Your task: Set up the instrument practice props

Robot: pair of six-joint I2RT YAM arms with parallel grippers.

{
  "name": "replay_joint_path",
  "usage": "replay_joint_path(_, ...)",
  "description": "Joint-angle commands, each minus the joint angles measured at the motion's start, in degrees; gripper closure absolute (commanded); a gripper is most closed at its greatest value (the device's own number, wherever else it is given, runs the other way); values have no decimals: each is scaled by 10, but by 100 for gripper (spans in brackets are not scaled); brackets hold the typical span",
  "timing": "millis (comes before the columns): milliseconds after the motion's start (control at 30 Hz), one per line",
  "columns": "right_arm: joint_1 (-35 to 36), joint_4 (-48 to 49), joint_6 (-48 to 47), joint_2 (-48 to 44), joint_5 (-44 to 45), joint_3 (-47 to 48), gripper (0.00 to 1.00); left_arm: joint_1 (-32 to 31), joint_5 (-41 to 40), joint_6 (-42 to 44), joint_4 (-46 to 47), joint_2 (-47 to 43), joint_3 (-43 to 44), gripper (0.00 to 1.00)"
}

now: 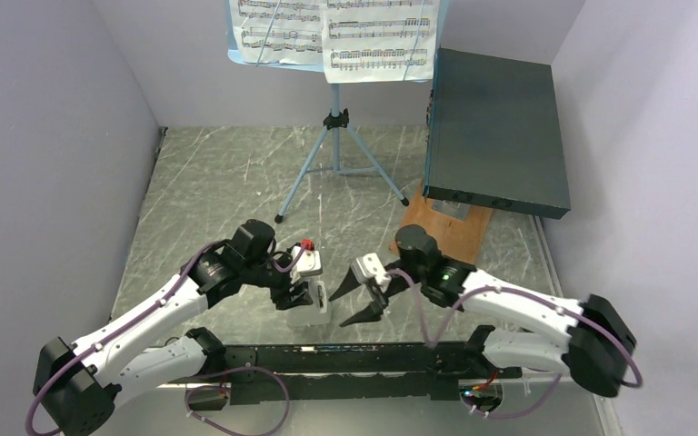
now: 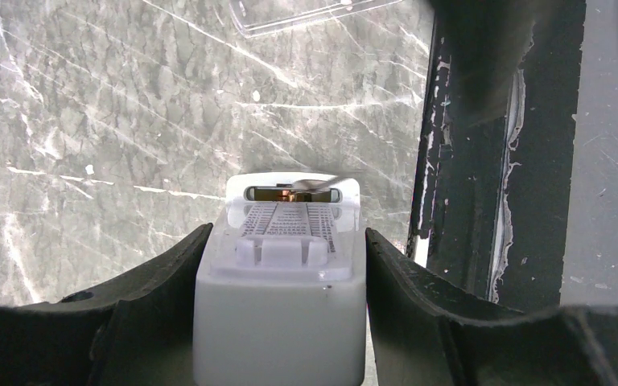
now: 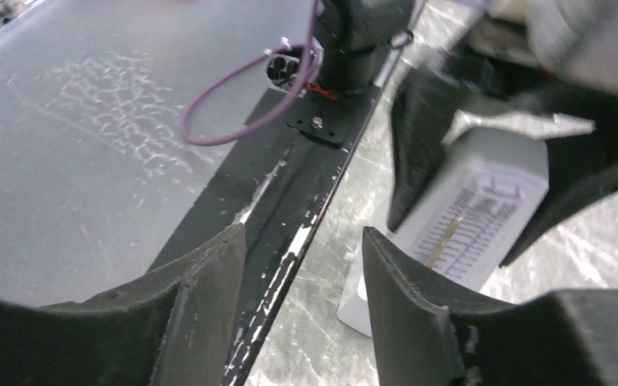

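Observation:
The grey-white pyramid metronome stands on the marble table near the front edge. My left gripper is shut on the metronome, one finger on each side. In the right wrist view the metronome shows its scale and pendulum. My right gripper is open and empty just right of it, its jaws over the marble table top. The light blue music stand stands at the back on its tripod legs, with white sheet-music pages on its desk.
A big dark box leans on a wooden board at the back right. The black base rail runs along the near edge, close to the metronome. A clear plastic piece lies farther out on the table.

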Motion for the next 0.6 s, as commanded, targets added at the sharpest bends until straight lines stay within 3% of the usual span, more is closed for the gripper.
replay_joint_path(0, 18, -110, -76, -96, -40, 4, 41, -5, 4, 3, 14, -7, 11, 100)
replay_joint_path(133, 21, -73, -5, -152, 109, -11, 43, -3, -28, -18, 28, -16, 7, 100)
replay_joint_path(300, 20, -91, -13, -192, 266, -18, 43, 6, -80, -45, 64, -29, -5, 100)
replay_joint_path(400, 20, -116, -20, -197, 323, -14, 44, 28, -119, -57, 79, -29, -8, 100)
replay_joint_path(567, 20, -97, 0, -208, 339, -29, 44, 86, -161, -75, 114, -18, -7, 100)
